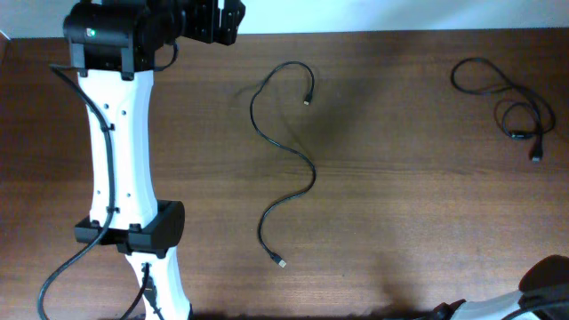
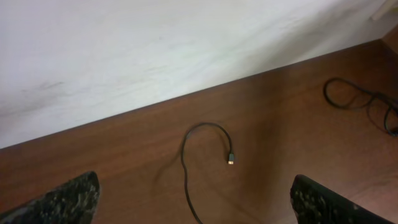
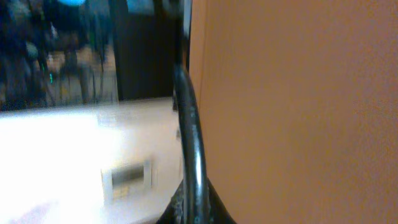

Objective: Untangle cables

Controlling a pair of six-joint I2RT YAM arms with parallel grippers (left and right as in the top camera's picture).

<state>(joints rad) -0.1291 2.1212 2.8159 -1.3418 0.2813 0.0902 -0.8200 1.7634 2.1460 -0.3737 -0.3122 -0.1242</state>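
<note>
**Clerk:** Two cables on record. Item one, middle cable (image 1: 286,169): lies in a loose S on the table (image 1: 400,204), with one plug toward the far edge and the other toward the near edge. Item two, looped cable (image 1: 502,93): far right of the table, coiled over itself, well apart from item one.

**Checker:** Claws?

**Clerk:** Left claw (image 2: 196,186): spread fully wide. Its fingers (image 2: 62,200) sit at the two lower corners of its own view, with nothing between them and touching nothing. It hangs over the far left of the table. Right claw: closed; whether it holds anything, cannot tell.

**Checker:** Differences between views?

**Clerk:** Overhead only: the middle cable's full length, and the right arm (image 1: 544,289) at the near right corner. Left wrist more clearly than overhead: the white wall (image 2: 155,50) and the metallic tip on the middle cable's far plug. Right wrist: blurred, showing a thick black lead (image 3: 193,155) against an orange-brown surface.
</note>
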